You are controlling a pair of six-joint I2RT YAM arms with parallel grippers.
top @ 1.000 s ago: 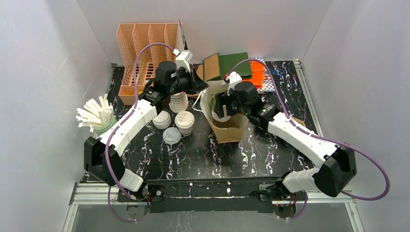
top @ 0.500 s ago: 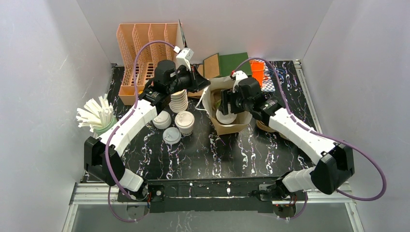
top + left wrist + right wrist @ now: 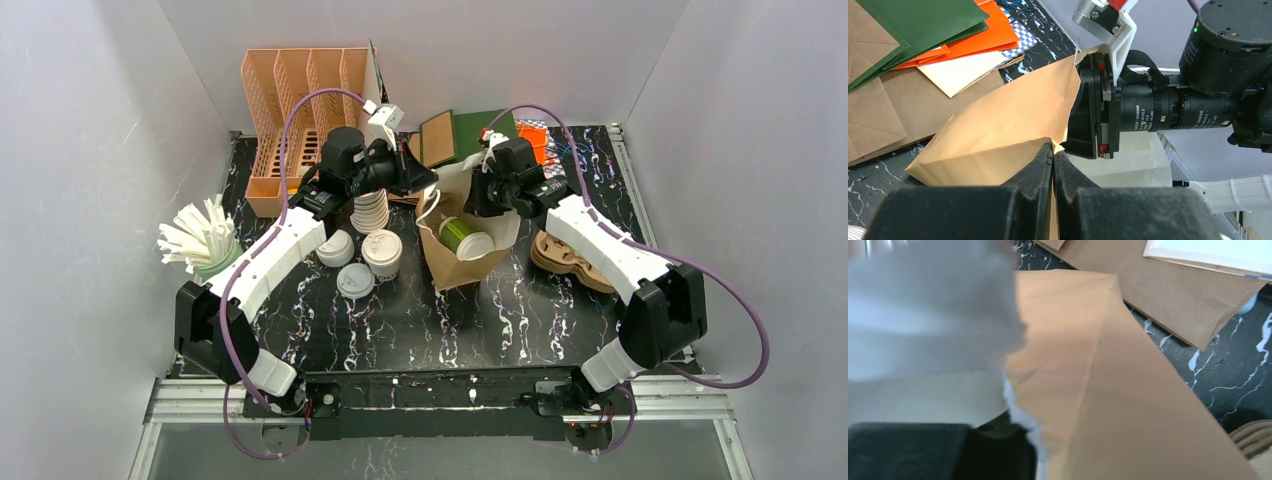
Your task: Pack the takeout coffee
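Note:
An open brown paper bag [image 3: 452,272] stands mid-table. One takeout coffee, a green cup [image 3: 457,233] with a white lid, lies tilted inside it. A second lidded cup [image 3: 382,254] stands on the table left of the bag. My left gripper [image 3: 424,187] is shut on the bag's left rim; the left wrist view shows the paper [image 3: 998,125] pinched at the closed tips of that gripper [image 3: 1053,152]. My right gripper [image 3: 484,203] hovers at the bag's far right rim, off the cup. The right wrist view is blurred: one dark finger [image 3: 923,450] beside the bag's torn edge [image 3: 1128,390].
A stack of lidless cups [image 3: 370,211] and two loose lids [image 3: 335,248] [image 3: 355,282] sit left of the bag. Straws [image 3: 200,238] are at far left, a peach organizer [image 3: 300,110] at the back, flat bags [image 3: 470,135] behind, and pulp carriers [image 3: 568,258] to the right.
The right gripper let go of the green cup, which now lies in the bag, and drew back up to the far rim with its jaws narrowing. The bag shifted slightly; the left grip held.

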